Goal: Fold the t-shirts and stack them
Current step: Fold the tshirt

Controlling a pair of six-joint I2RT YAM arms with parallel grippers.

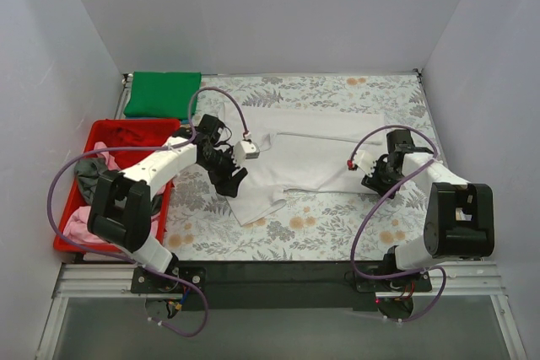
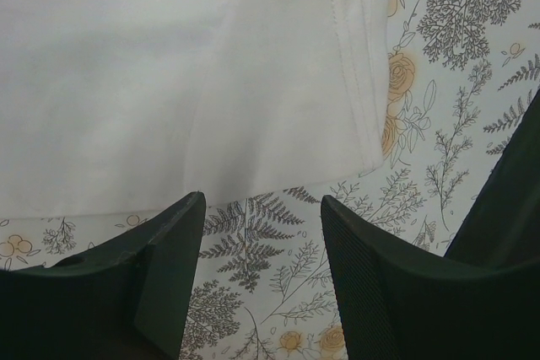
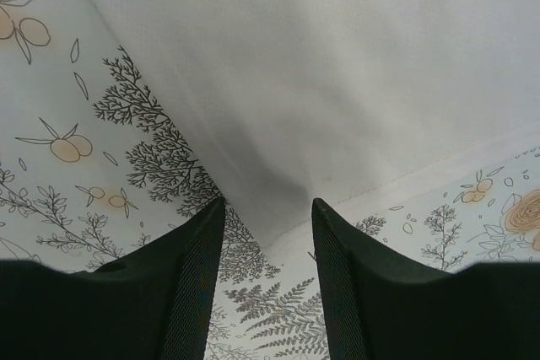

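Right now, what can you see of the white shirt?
The white shirt is plain, soft cloth with a stitched hem. It lies spread out and lightly creased on the floral cloth, stretching across the middle of it. The left gripper and the right gripper sit open at its opposite edges, and neither is clamped on it.

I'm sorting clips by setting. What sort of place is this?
Probably a robot test booth, not a home: plain white walls on three sides, a floral cloth as work surface, and a red bin of clothes.
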